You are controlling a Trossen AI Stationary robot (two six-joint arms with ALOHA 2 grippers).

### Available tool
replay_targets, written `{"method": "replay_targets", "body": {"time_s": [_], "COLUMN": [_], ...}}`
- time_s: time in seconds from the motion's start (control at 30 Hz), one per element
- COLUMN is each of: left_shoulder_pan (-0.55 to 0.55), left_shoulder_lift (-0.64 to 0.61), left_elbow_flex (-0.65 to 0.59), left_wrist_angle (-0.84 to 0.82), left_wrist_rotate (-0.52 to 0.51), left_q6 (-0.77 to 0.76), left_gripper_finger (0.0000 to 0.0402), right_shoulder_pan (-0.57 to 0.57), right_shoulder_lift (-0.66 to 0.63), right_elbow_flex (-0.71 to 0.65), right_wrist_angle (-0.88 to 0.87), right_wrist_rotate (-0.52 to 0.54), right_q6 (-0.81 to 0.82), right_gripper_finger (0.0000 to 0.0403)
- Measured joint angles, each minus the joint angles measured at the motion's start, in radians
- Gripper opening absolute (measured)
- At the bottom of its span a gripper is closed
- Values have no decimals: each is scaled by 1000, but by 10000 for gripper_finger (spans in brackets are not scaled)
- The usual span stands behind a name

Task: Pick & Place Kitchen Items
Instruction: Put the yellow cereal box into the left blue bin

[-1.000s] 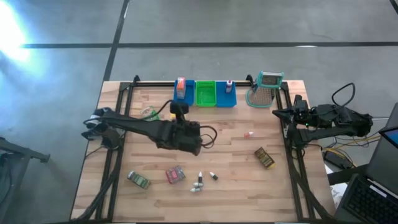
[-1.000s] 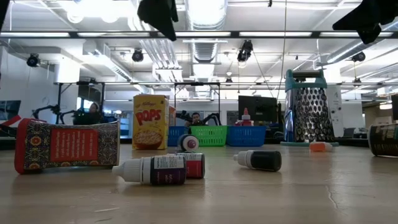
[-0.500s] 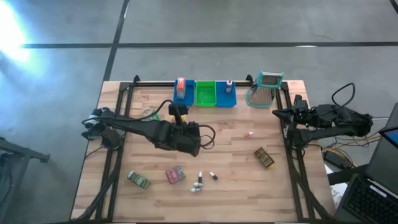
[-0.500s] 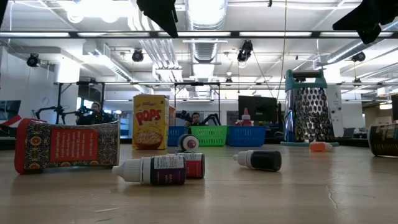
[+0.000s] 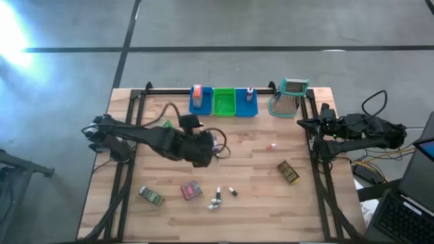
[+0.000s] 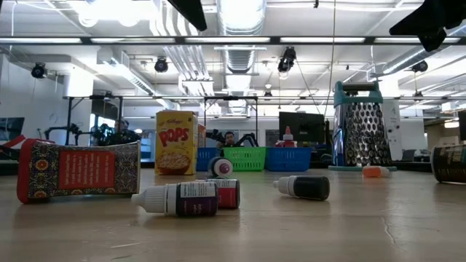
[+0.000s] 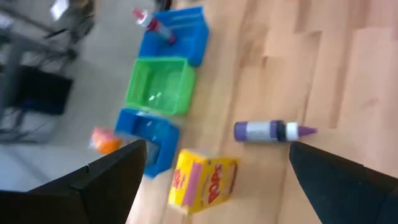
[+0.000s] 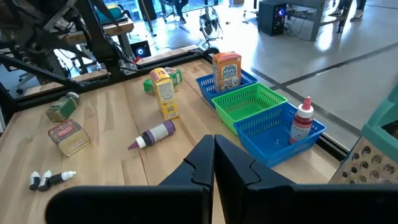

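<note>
- Left gripper (image 7: pixel 211 171) hangs over the middle of the wooden table (image 5: pixel 258 203), fingers spread wide, nothing between them. Seen from overhead, its arm reaches in from the table's left edge.
- Under its wrist camera lie a purple bottle (image 7: pixel 273 131) with a white neck, on its side, and a yellow Pops box (image 7: pixel 204 180) just beside it; both are apart from the fingers.
- Right gripper (image 8: pixel 214 155) sits at the table's right edge, raised, fingers pressed together and empty.
- Three bins stand in a row at the far edge. The left blue bin (image 5: pixel 200 102) holds an orange box (image 5: pixel 197 91), the green bin (image 5: pixel 224 102) is in the middle, and the right blue bin (image 5: pixel 247 105) holds a small white bottle with a red cap (image 8: pixel 302 121).
- Metal grater (image 5: pixel 290 95) with teal handle stands right of the bins.
- Near the front edge, left to right: a green packet (image 5: pixel 150 196), a pink-red packet (image 5: pixel 191 190), and a cluster of small dropper bottles (image 5: pixel 220 196).
- A brown packet (image 5: pixel 288 171) lies on the right side, with a small pink item (image 5: pixel 270 145) beyond it.
- A green item (image 8: pixel 173 76) lies near the far-left part of the table; I cannot make out what kind.
- People are seated in the room behind the table in the low view, well apart from it.
</note>
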Motion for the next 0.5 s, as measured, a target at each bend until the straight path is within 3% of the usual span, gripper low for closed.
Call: {"method": "replay_targets", "body": {"time_s": [0.23,0.5], "left_shoulder_pan": [70,92], "left_shoulder_lift": [-195,-362], "left_elbow_flex": [-172,-423], "left_wrist_angle": [256,422], "left_wrist_rotate": [243,271], "left_q6": [142,67], "left_gripper_finger": [399,399], "right_shoulder_pan": [0,0], "right_shoulder_lift": [0,0], "right_elbow_flex": [0,0], "right_wrist_angle": [0,0], "right_wrist_rotate": [0,0], "right_q6": [0,0], "right_gripper_finger": [8,8]}}
